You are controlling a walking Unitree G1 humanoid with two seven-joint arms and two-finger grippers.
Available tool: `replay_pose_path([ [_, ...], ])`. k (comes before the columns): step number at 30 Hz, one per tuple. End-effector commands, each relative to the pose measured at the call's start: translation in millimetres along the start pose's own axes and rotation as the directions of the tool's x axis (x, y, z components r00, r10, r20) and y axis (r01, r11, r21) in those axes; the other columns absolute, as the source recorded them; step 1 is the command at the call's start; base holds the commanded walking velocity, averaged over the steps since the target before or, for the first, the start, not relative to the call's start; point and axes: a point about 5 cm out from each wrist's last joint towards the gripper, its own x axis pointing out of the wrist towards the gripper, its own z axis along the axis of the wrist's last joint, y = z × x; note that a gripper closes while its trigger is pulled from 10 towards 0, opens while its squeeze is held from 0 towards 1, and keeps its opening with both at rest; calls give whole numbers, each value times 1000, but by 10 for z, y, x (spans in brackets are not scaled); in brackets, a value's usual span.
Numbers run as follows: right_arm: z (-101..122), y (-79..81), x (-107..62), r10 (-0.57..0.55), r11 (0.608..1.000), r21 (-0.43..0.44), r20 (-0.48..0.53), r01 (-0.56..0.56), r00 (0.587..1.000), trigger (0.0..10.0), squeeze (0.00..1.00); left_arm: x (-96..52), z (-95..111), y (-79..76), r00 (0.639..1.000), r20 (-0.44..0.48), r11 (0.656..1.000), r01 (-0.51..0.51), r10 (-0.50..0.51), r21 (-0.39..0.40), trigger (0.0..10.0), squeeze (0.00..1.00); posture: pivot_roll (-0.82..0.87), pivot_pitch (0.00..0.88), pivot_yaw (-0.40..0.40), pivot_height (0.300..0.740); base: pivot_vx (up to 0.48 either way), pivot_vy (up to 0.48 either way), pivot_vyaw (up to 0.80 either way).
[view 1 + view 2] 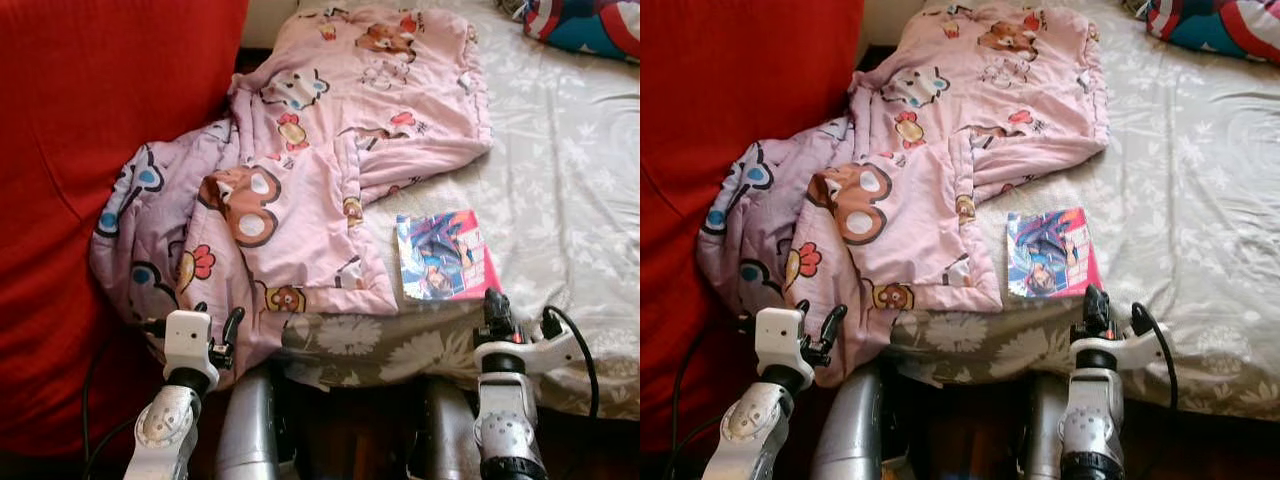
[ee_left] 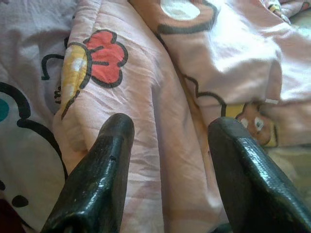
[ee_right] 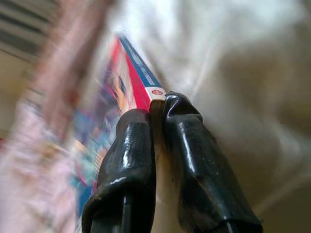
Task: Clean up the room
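Between right pincer [image 3: 156,114] fingertips, comic book [image 1: 440,255] corner, wrist-view detail.

Both head eyes look down on the bed [image 1: 560,180], sharing the pink quilt [image 1: 330,170]. Each wrist camera peers close along its pincer: left at the quilt, right at the book [image 3: 138,80].

The pink blanket [image 1: 330,150] was soft, matt cloth with fine wrinkles. The comic book [image 1: 440,255] near the front edge of the bed had a glossy paper cover. The bed sheet [image 1: 570,220] looked like matt cotton. The fingers [image 2: 97,184] were shiny black rubber.
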Motion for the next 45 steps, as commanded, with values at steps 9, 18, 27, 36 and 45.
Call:
replay_pose_path([
  [9,-273,-518,-356,-235,972,-33,-119,233,965,10000,1000,-48,-69,27,1000,-23,1000,-8,8,14,10000,0,-10,163,17,552,0,0,0],
  [18,-305,-487,-362,-209,976,-78,-121,201,970,10000,1000,-59,-85,16,1000,-26,1000,-5,5,14,10000,0,-14,166,16,552,0,0,0],
  [27,-242,-207,-265,-17,995,-99,-77,9,997,10000,0,-63,-90,18,1000,-27,1000,-2,3,22,10000,0,-12,167,17,552,0,0,0],
  [36,66,199,-40,165,976,-150,28,-159,986,10000,0,-61,-95,21,1000,-30,1000,-1,2,25,10000,0,-14,168,21,552,0,0,0],
  [45,54,273,324,71,969,-227,-101,-92,992,10000,0,-58,-93,7,1000,-31,1000,2,-1,25,10000,0,-7,177,28,552,0,0,0],
])
